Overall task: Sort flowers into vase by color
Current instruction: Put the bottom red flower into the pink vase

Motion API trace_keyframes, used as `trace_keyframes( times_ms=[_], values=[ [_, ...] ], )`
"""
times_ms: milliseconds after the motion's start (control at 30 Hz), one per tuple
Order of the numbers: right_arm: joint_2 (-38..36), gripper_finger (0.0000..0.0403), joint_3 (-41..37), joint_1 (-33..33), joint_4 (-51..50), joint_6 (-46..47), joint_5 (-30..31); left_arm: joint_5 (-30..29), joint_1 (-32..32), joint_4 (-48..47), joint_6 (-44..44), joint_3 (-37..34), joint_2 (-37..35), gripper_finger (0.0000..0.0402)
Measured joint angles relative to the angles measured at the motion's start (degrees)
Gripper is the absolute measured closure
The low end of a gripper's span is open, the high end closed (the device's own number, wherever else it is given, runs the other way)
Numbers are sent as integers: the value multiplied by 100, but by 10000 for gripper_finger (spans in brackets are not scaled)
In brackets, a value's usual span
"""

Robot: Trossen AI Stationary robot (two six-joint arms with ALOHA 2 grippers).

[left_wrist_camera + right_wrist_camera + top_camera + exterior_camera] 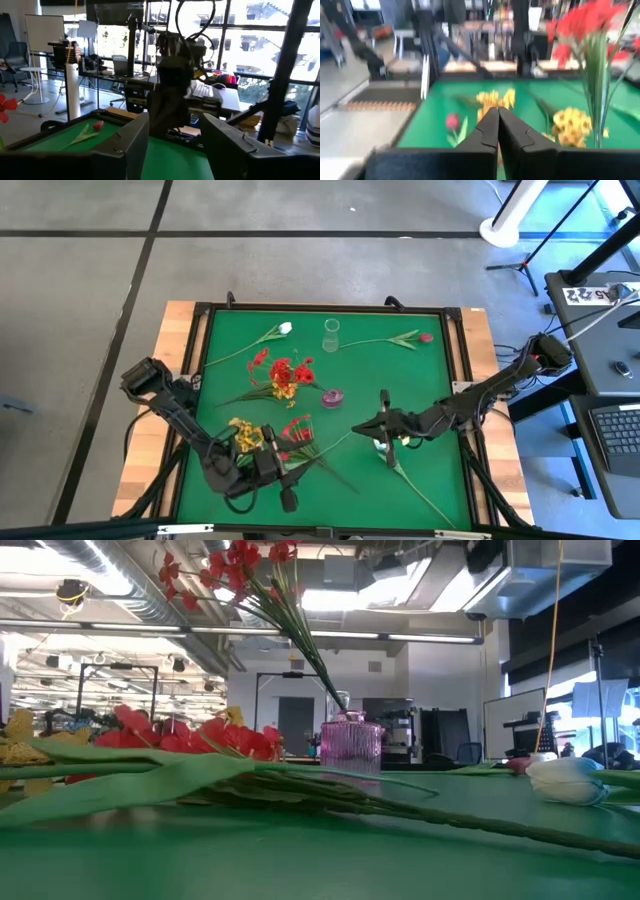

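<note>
While red plastic blossoms (297,427) rise beside it, the left end effector (268,463) gapes partway, the right end effector (381,423) pinched closed.

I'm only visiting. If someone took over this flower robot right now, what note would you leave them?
Left gripper: open, empty, near the table's front left.
Right gripper: shut, by a white tulip.
Done: a red bunch seems to stand in the pink vase.
Left: the clear vase is empty. A second white tulip, a dark red tulip, a loose red bunch and yellow flowers lie on the table.
</note>
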Motion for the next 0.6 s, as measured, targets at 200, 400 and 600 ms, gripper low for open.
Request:
trace_keyframes(
  times_ms=[200,400,600],
  values=[
    [167,358,0,2,-961,9,-508,-216,-292,-2046,-1973,7,-2,231],
    [741,300,36,2,-1153,-175,-503,137,-306,-4126,-4568,7,1,231],
    [1611,243,754,2,-1513,-382,-489,422,-282,-4942,-5464,7,1,231]
  ],
)
